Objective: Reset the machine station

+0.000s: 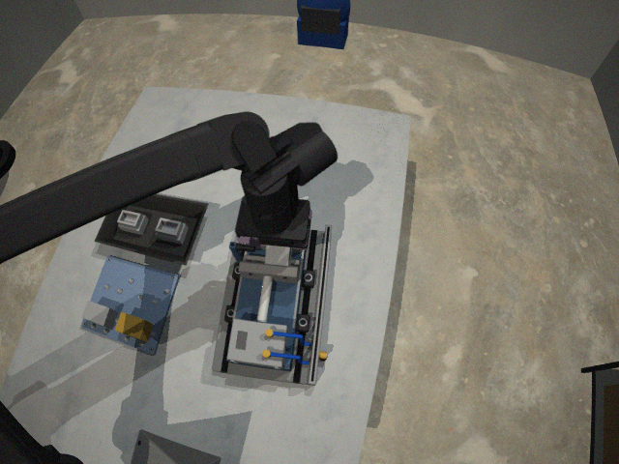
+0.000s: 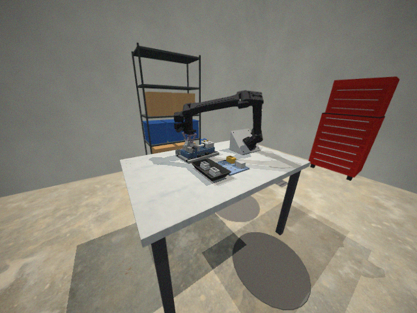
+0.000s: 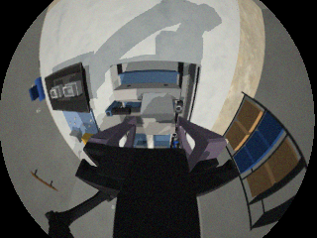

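My gripper point(image 1: 274, 246) point(image 2: 189, 137) point(image 3: 157, 120) is open and hangs over the hose-free end of the vise point(image 1: 227, 349) point(image 2: 197, 153). A plain gray blank point(image 1: 276, 257) point(image 3: 158, 105) lies there in the vise, below and between my spread fingers. A white rod point(image 1: 264, 300) runs between the jaws. The jaw with blue hoses point(image 1: 250, 344) is at the near end. Two pocketed finished parts point(image 1: 131, 220) point(image 1: 171, 229) sit pocket up in the black tray point(image 1: 194, 207) point(image 2: 225, 174). A brass blank point(image 1: 133, 327) point(image 2: 230, 158) and a gray blank point(image 1: 97, 314) point(image 2: 240, 163) lie on the blue infeed plate point(image 1: 150, 284).
A gray slanted panel stands beside the arm's black base. A metal shelf point(image 2: 165, 101) with boxes stands behind the table, and a red cabinet point(image 2: 350, 124) to its right. A rail point(image 1: 319, 300) runs along the vise's right side.
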Robot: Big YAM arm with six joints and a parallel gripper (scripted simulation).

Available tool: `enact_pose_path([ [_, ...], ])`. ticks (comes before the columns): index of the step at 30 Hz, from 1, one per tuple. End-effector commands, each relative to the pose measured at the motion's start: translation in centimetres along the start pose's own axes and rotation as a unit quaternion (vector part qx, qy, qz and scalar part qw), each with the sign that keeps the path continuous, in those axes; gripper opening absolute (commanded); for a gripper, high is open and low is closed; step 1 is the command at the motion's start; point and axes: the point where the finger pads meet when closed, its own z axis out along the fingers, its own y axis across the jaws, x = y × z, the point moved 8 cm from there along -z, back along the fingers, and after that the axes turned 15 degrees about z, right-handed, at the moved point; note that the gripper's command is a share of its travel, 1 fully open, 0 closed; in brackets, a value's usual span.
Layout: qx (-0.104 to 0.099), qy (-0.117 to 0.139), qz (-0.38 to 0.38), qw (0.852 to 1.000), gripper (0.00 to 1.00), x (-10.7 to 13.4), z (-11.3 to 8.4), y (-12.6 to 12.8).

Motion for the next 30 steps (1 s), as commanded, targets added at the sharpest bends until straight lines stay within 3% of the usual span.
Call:
enact_pose_path([
  [1, 0.0, 0.003, -0.004, 1.0, 0.64, -0.76, 0.99, 0.22],
  [25, 0.0, 0.003, -0.004, 1.0, 0.64, -0.77, 0.97, 0.23],
  [26, 0.0, 0.003, -0.004, 1.0, 0.0, -0.77, 0.97, 0.23],
  [30, 0.0, 0.003, -0.004, 1.0, 0.0, -0.76, 0.96, 0.22],
])
